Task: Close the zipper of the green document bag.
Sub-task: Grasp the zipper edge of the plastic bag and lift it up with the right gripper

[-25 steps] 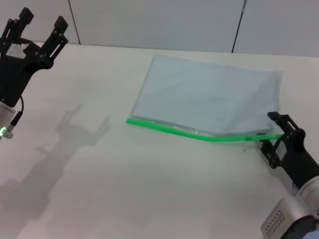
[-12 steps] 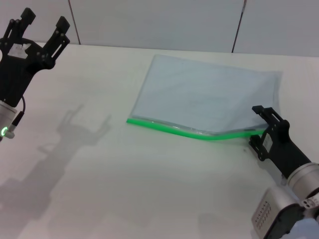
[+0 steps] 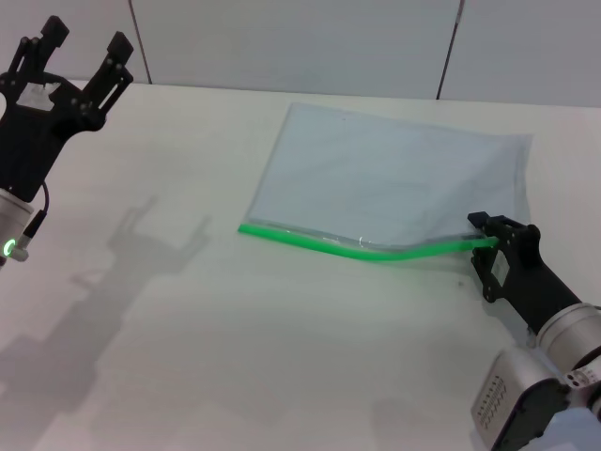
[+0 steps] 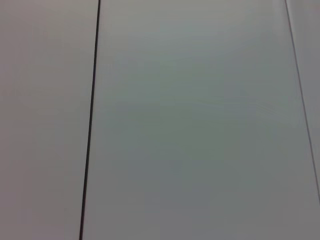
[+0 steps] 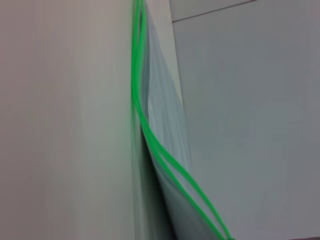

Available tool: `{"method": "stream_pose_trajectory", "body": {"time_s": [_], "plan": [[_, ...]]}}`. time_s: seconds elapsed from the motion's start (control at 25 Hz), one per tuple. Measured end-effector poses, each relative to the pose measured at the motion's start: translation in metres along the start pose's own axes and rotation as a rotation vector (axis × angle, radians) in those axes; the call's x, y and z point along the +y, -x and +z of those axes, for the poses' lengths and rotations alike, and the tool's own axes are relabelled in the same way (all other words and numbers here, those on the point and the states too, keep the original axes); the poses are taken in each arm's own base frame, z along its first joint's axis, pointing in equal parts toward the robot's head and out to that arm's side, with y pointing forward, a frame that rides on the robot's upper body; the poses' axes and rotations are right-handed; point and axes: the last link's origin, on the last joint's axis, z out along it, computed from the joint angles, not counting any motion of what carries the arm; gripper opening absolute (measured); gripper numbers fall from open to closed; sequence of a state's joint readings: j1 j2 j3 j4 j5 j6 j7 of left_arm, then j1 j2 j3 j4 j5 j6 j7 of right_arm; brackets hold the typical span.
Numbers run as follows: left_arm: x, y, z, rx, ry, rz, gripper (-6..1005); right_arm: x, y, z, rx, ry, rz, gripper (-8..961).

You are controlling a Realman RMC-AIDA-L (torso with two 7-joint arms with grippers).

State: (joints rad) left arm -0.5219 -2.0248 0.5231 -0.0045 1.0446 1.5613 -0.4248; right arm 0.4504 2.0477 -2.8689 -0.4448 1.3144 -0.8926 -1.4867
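A white table [image 3: 235, 357] fills the head view, matte and pale; dark shadows [image 3: 141, 254] fall across its left side. Behind its far edge stands a light grey panelled wall [image 3: 300, 42]; thin dark seams [image 3: 449, 47] divide the panels.

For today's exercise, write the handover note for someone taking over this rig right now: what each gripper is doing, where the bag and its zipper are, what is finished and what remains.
Left gripper: open, raised over the far left of the table, idle.
Right gripper: at the right end of the zipper; whether it grips cannot be told.
Bag: lies flat right of centre, green zipper edge facing the robot, that edge bowed.
Done: right arm has reached the zipper end.
Left: in the right wrist view the two green strips run apart, so the zipper looks open; it needs drawing closed along the edge.
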Motion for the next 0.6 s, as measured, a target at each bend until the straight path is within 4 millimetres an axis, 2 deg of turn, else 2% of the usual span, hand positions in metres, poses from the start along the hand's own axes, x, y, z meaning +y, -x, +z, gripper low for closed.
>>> {"method": "stream_pose_trajectory", "body": {"time_s": [0.12, 0.2, 0.6], "plan": [[0.000, 0.000, 0.000, -0.001, 0.002, 0.000, 847, 0.000, 0.001, 0.000, -0.002, -0.001, 0.000, 319], [0.000, 0.000, 0.000, -0.002, 0.003, 0.000, 847, -0.001, 0.003, 0.001, -0.007, -0.001, 0.004, 121], [0.002, 0.001, 0.000, -0.006, 0.014, 0.000, 847, -0.002, 0.013, 0.003, -0.031, -0.006, 0.016, 89]]}}
